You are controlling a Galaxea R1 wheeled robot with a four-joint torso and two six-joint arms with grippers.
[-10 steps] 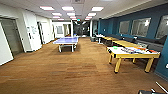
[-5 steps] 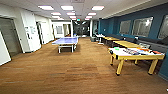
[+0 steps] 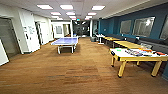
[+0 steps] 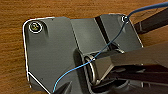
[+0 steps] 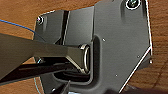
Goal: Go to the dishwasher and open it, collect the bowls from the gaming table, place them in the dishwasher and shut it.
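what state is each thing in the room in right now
white-topped gaming table with yellow legs: standing at the right, colourful board game boxes lying flat on top
small lime-green bowl: resting on that table's near end
blue table-tennis table: unfolded, standing mid-room
ceiling light panels: lit
brown wood-look floor: bare ahead

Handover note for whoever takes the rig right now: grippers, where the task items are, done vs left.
Grippers: cannot tell open or shut for either; both wrist views look down at wood floor, nothing seen held.
Location: open hall with wood floor. The gaming table, white top on yellow legs, stands ahead on the right, with board game boxes on it.
A small lime-green item sits near its left end, likely the green bowl; too blurred to confirm. The dark bowl cannot be made out.
A blue table-tennis table stands further down the hall.
Done: nothing confirmable from here.
Left: bowl collection, loading, closing.
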